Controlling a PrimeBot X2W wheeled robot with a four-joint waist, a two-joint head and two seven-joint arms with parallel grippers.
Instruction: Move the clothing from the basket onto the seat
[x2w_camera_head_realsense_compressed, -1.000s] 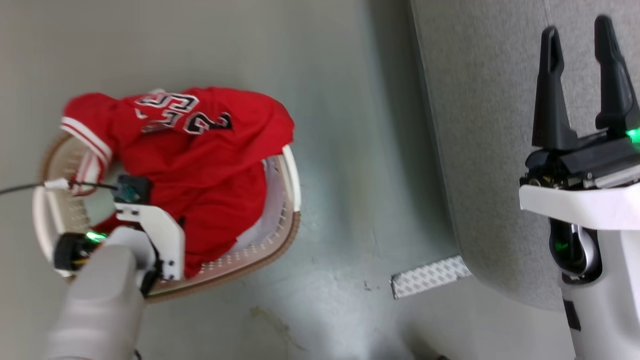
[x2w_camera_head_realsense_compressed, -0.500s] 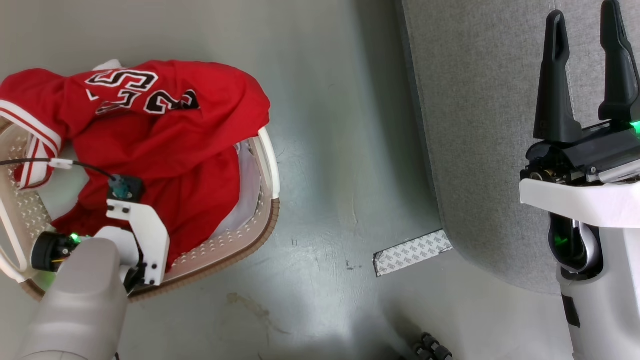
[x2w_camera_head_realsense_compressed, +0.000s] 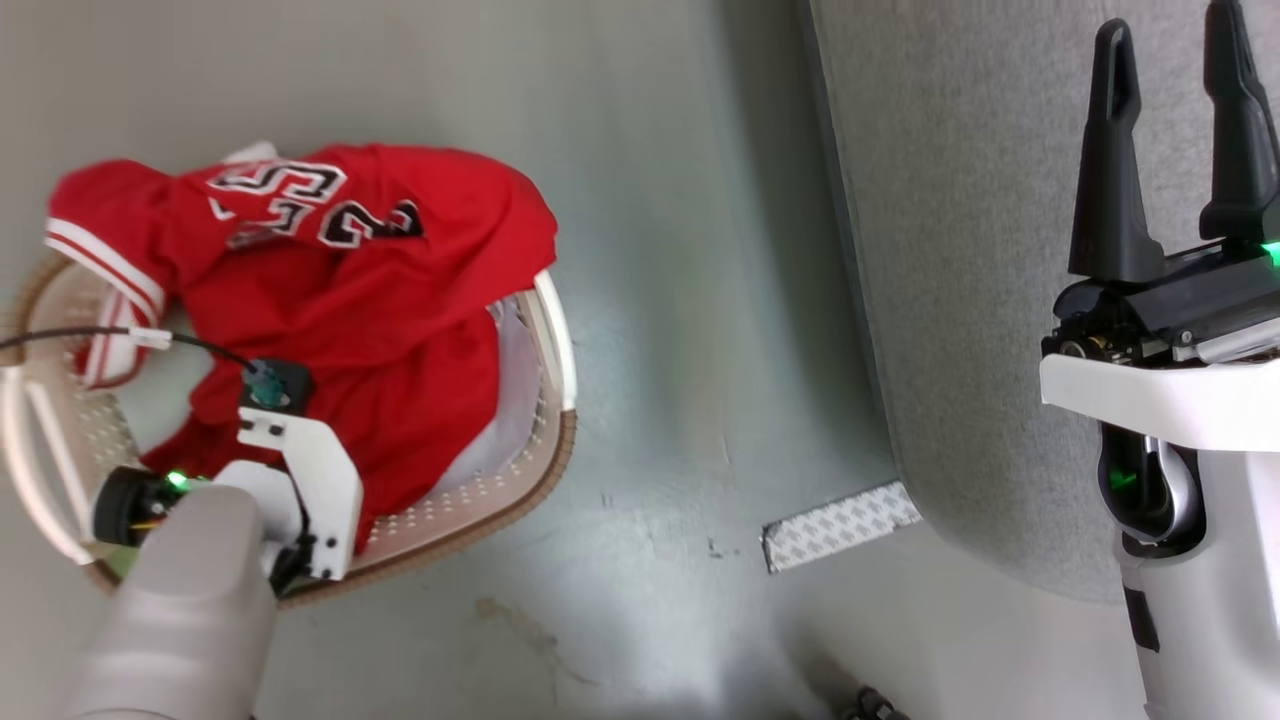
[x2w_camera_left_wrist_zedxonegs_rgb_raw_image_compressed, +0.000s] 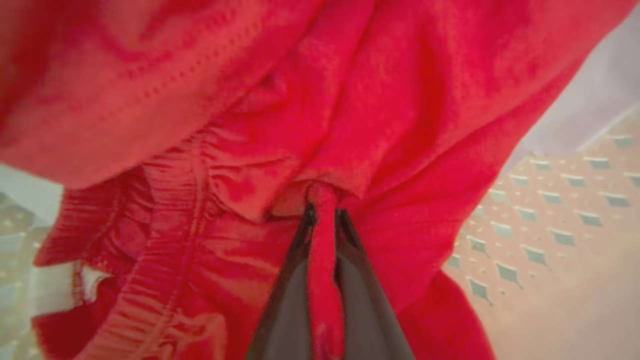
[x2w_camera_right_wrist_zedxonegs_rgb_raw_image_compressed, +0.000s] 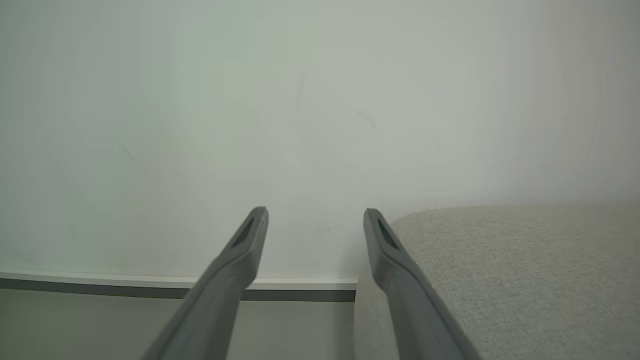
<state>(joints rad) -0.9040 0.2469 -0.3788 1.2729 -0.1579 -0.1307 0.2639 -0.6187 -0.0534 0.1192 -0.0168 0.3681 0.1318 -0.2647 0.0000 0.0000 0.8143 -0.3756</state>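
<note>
Clothing (x2w_camera_head_realsense_compressed: 350, 300): bright red, heaped in the basket (x2w_camera_head_realsense_compressed: 545, 460). One part is spread over the rim at the top of the head view. Black-and-white lettering and digits are noted on that part, and white-and-red striped trim at its left end. A pale sheet (x2w_camera_head_realsense_compressed: 500, 440) is glimpsed under the red fabric, against the perforated wall.

Basket: set on the grey-green floor (x2w_camera_head_realsense_compressed: 680, 300) on the robot's left, well apart from the seat (x2w_camera_head_realsense_compressed: 960, 250). The seat's light grey upholstery is seen on the right.

Left gripper (x2w_camera_left_wrist_zedxonegs_rgb_raw_image_compressed: 322, 215): lowered into the basket. In the left wrist view the dark fingers (x2w_camera_left_wrist_zedxonegs_rgb_raw_image_compressed: 287, 305) are seen pressed together on a thin fold of the red clothing, which is pinched at the tips and runs down between them. A gathered, elasticated band of red fabric is noted to the left of the fingers, and the perforated basket wall to the right.

Right gripper (x2w_camera_head_realsense_compressed: 1170, 25): held over the seat's edge with its fingers spread wide and nothing between them. In the right wrist view a pale wall (x2w_camera_right_wrist_zedxonegs_rgb_raw_image_compressed: 300, 100) and a baseboard (x2w_camera_right_wrist_zedxonegs_rgb_raw_image_compressed: 125, 282) are seen beyond the fingers.

A patterned white strip (x2w_camera_head_realsense_compressed: 840, 525) is noted on the floor at the seat's near corner. A thin black cable (x2w_camera_head_realsense_compressed: 60, 338) is strung across the basket to the left wrist.
</note>
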